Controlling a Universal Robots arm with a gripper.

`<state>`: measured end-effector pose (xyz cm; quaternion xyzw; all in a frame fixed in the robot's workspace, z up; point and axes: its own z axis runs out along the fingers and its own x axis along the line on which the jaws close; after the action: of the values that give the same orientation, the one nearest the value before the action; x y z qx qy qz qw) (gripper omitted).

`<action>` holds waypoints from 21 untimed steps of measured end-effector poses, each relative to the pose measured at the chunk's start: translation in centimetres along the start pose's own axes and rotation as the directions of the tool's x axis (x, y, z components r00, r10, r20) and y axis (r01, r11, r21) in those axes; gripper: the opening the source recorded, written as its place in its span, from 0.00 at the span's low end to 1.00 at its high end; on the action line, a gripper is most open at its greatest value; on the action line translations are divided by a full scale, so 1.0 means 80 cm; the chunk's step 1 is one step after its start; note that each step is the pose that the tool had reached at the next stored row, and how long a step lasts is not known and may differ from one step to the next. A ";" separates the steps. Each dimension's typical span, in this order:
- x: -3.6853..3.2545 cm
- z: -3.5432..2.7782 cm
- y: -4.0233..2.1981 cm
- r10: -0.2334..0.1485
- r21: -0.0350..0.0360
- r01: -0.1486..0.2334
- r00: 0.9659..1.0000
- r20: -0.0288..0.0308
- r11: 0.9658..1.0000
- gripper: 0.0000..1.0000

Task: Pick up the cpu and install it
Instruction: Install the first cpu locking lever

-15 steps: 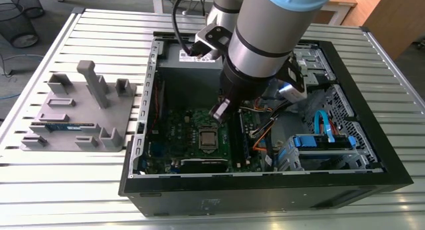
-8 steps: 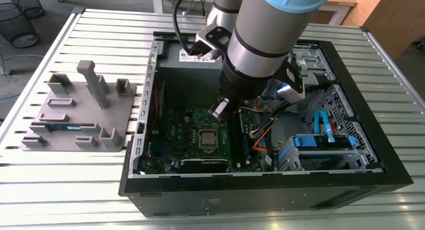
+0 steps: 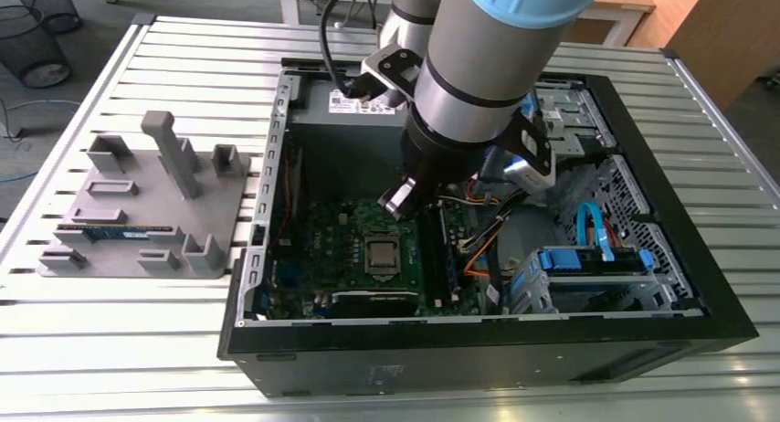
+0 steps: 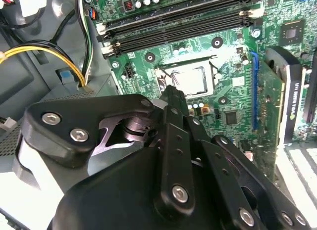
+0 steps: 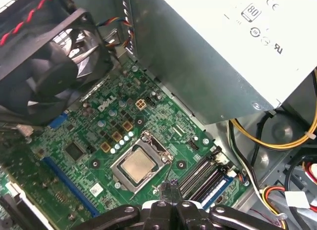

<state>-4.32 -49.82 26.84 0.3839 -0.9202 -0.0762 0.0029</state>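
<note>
**Gripper closed and empty above the seated cpu**

Exterior view, read from its left to its right. A grey fixture plate lies on the slatted table, well apart from the gripper. A blue-green memory stick stands on its edge between two holders of the plate. Next is the open computer case, into which the arm reaches from above. The gripper hangs inside the case over the green motherboard. The cpu, a small silver-grey square, lies flat in its socket on the board. It is near the fingertips and below them, apart from them. Farther from the gripper, toward the exterior view's right, stand blue drive brackets.

Second wrist view. The black fingers are drawn together with nothing between them. The cpu lies just beyond their tip. The black memory slots run farther out, past the cpu.

First wrist view. The cpu sits inside the metal socket frame, just ahead of the fingertips. A black fan and the silver power supply stand well beyond it. Yellow wires curve off to one side of the gripper.
</note>
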 end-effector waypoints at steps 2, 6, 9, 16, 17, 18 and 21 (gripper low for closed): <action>-0.0001 0.0031 0.0018 0.006 0.001 -0.006 1.000 0.000 1.000 0.11; -0.0002 0.0119 0.0050 0.014 0.004 -0.014 1.000 -0.002 1.000 0.11; -0.0018 0.0192 0.0069 0.021 0.005 -0.021 1.000 -0.001 1.000 0.11; -0.0024 0.0344 0.0084 0.044 0.012 -0.044 0.999 -0.003 0.999 0.11; -0.0021 0.0361 0.0084 0.048 0.014 -0.048 0.999 -0.004 0.999 0.11; -0.0018 0.0376 0.0084 0.052 0.017 -0.051 0.999 -0.006 0.999 0.11; -0.0014 0.0415 0.0079 0.064 0.025 -0.063 0.998 -0.011 0.998 0.11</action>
<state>-4.90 -48.85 23.66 0.3550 -0.9328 -0.0624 0.0062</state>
